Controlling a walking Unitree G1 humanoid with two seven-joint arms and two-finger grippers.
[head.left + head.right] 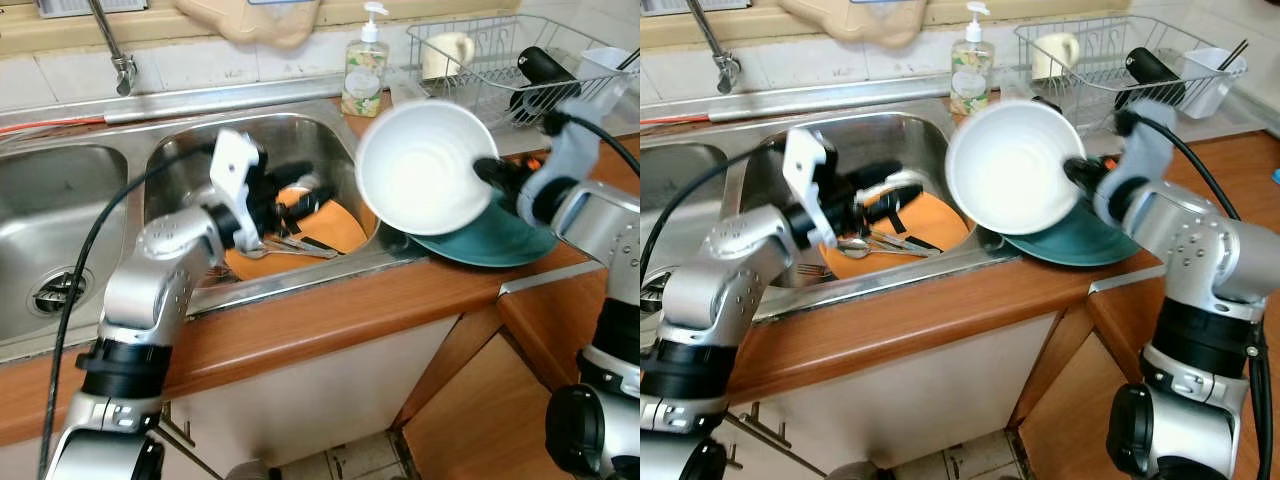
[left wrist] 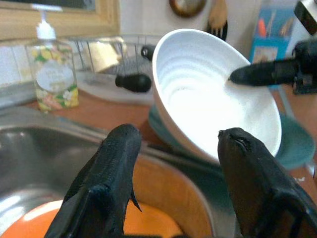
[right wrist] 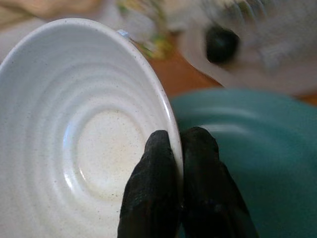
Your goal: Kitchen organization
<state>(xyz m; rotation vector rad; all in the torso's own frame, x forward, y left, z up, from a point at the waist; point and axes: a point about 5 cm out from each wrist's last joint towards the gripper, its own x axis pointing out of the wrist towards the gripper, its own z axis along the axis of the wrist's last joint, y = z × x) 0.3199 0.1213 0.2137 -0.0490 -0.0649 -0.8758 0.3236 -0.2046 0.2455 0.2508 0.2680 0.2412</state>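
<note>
Right gripper [image 3: 173, 148] pinched the white bowl's [image 1: 425, 165] rim, one finger inside, one outside, tilted above the teal plate [image 1: 505, 240] right of the sink [image 1: 330, 130]; left gripper [image 2: 181, 148] open over sink; soap bottle [image 1: 364, 70] label unreadable.

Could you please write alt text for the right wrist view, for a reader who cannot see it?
The right gripper pinches the rim of a white ribbed bowl, one finger inside and one outside. Behind the bowl lies a teal plate on a wooden counter, with a blurred dish rack beyond.
</note>
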